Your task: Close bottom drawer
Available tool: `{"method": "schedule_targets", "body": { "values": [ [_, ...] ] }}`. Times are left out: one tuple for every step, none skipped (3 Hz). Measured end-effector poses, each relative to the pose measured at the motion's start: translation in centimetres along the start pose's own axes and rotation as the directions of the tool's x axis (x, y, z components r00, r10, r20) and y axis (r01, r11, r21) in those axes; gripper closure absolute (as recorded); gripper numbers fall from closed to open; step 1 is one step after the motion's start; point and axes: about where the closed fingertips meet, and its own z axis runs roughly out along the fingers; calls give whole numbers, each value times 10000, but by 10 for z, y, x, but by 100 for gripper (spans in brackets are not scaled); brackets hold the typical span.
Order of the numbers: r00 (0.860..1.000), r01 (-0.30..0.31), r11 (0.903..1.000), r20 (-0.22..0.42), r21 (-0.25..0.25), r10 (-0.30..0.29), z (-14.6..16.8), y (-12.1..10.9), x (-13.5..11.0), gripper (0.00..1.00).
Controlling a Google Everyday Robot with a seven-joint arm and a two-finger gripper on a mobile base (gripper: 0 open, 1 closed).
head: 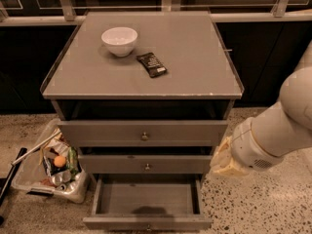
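Observation:
The grey cabinet [146, 69] has three knobbed drawers. The bottom drawer [146, 201] is pulled far out, its plain grey inside showing and its front at the lower edge of the view. The two drawers above it, the top one [144, 133] and the middle one [146, 164], stick out only a little. My gripper [222, 162] hangs at the end of the white arm, to the right of the cabinet at the height of the middle drawer, beside its right front corner. It touches nothing that I can see.
A white bowl [119, 40] and a dark snack packet [151, 64] lie on the cabinet top. A clear bin [46, 167] with trash stands on the speckled floor to the left. A dark wall with a metal rail runs behind.

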Motion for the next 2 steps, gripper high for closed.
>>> {"method": "schedule_targets", "body": {
  "values": [
    [9979,-573,9979,270,-295,581,43,-2,12,100],
    [9951,-588,9982,802,142,575,80,-8,23,100]
  ]
}}
